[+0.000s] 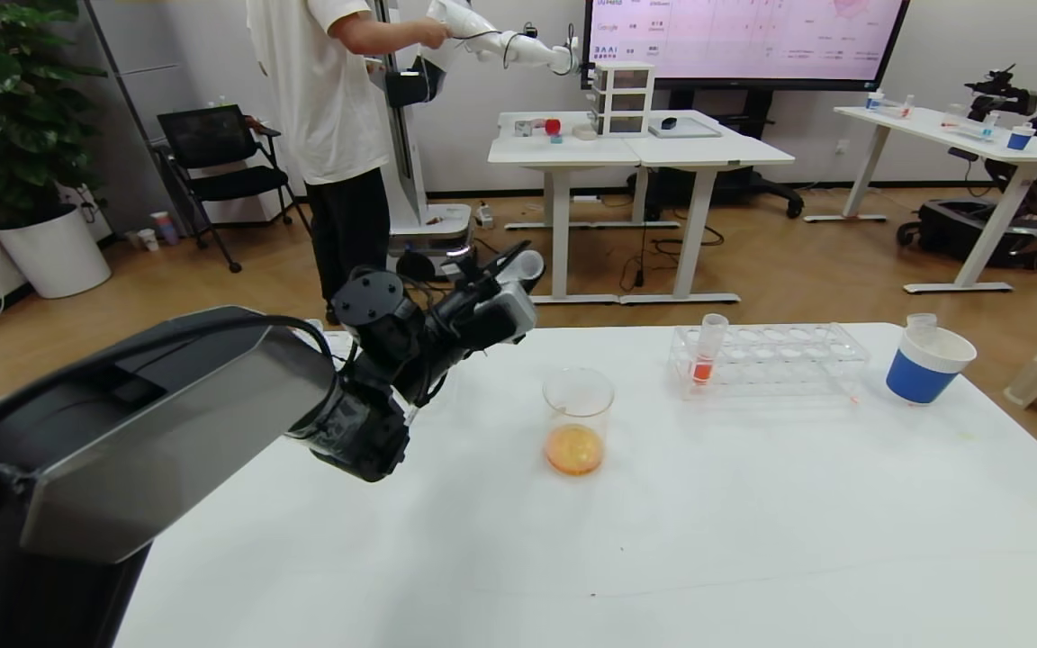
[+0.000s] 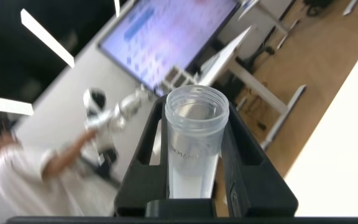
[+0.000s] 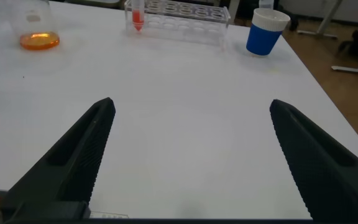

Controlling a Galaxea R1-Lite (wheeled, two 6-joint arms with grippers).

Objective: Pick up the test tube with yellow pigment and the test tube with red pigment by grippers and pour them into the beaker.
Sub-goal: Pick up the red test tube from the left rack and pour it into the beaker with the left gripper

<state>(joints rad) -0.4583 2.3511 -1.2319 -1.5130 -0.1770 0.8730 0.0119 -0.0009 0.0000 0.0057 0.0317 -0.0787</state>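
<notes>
Left pincer (image 1: 509, 274) clamped on an emptied test tube (image 2: 194, 140); right pincer (image 3: 188, 158) spread apart above bench (image 1: 572, 540)

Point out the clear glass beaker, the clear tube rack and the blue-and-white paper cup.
clear glass beaker (image 1: 578, 423): head view, side wall.
clear tube rack (image 1: 775, 358): head view, top plate.
blue-and-white paper cup (image 1: 922, 375): head view, blue side.
</notes>
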